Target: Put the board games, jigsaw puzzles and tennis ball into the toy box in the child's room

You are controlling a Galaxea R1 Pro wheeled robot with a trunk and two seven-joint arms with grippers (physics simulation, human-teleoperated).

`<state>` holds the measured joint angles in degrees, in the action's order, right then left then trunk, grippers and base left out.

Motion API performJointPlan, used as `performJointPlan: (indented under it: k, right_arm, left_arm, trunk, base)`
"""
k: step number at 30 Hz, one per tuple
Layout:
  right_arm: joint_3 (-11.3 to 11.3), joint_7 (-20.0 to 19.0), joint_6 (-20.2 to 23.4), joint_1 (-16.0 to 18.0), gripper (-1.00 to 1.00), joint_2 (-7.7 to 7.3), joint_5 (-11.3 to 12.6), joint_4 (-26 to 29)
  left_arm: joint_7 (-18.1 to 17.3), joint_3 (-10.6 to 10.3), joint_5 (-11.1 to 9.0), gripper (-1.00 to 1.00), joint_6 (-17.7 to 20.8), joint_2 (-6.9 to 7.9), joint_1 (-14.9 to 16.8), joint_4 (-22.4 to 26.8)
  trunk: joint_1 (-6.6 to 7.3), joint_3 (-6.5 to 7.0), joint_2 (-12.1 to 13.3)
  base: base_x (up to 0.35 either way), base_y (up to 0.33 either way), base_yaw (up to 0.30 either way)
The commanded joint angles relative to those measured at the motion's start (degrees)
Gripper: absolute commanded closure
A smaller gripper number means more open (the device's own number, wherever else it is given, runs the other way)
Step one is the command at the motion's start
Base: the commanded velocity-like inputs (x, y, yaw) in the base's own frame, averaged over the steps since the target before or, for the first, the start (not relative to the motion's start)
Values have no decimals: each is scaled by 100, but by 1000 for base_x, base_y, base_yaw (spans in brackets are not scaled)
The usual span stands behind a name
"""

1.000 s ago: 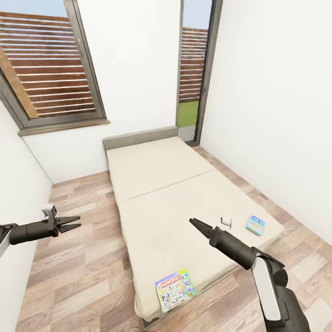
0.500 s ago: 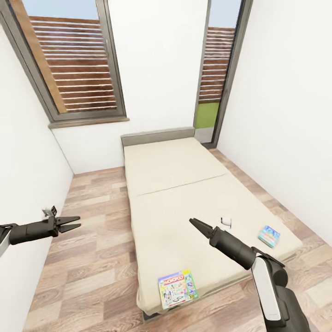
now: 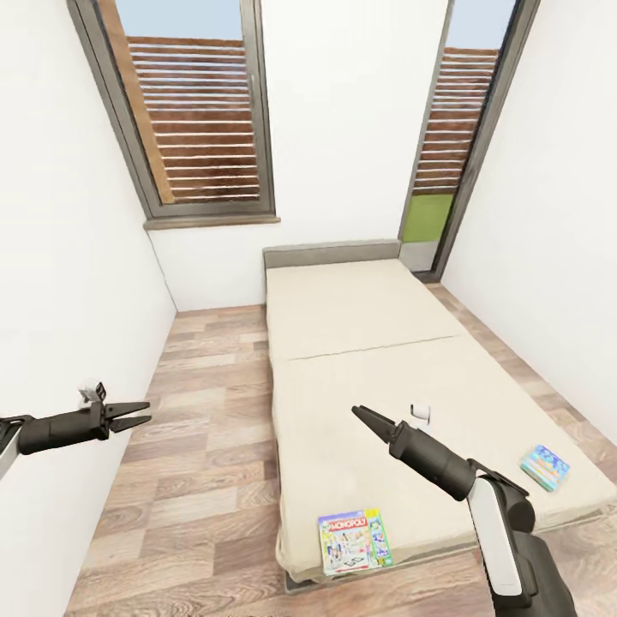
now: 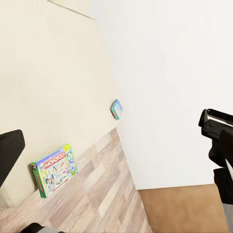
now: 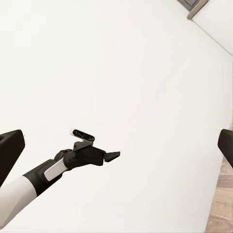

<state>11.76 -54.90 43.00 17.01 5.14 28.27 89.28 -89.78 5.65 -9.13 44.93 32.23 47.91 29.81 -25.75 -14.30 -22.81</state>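
The bed point(image 3: 368, 360) has a plain cream mattress and runs away from me. A green-edged "MONOPOLY" board game point(image 3: 354, 541) lies flat at its near corner, also visible in the left wrist view point(image 4: 53, 170). A smaller blue-edged board game point(image 3: 545, 467) lies near the bed's right edge point(image 4: 117, 109). My left gripper point(image 3: 137, 414) hangs open over the floor left of the bed, holding nothing. My right gripper point(image 3: 360, 416) is open above the mattress, between the two boxes and well above them. The toy box, table, jigsaw puzzles and tennis ball are out of view.
A strip of wood plank floor point(image 3: 206, 446) lies between the bed and the white left wall point(image 3: 51, 300). Another white wall point(image 3: 566, 257) stands close on the bed's right. Behind the bed are a window point(image 3: 201, 111) and a narrow glass door point(image 3: 454, 146).
The whole view has swung left, so the bed, boxes and windows sit further right in the picture. Both arms keep the same pose and both grippers stay open.
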Motion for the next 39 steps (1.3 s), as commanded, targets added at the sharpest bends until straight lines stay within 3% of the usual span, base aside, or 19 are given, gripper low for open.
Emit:
performJointPlan:
  k: [1,11,39]
  right_arm:
    - [11,-12,33,4,-100,5,12,2]
    - [32,-7,42,4,-100,-4,12,2]
    - [-3,15,79,4,-100,-4,12,13]
  left_arm:
    - [-22,0,4,-100,60,-6,6,-2]
    - [-22,-2,8,-100,68,-56,3,-2]
    - [-22,6,8,-100,69,-68,4,-2]
  trunk:
    - [-3,-11,-11]
    - [-3,-11,-11]
    - [-3,-11,-11]
  base:
    - [-27,0,285]
    - [-168,0,247]
    - [-36,0,33]
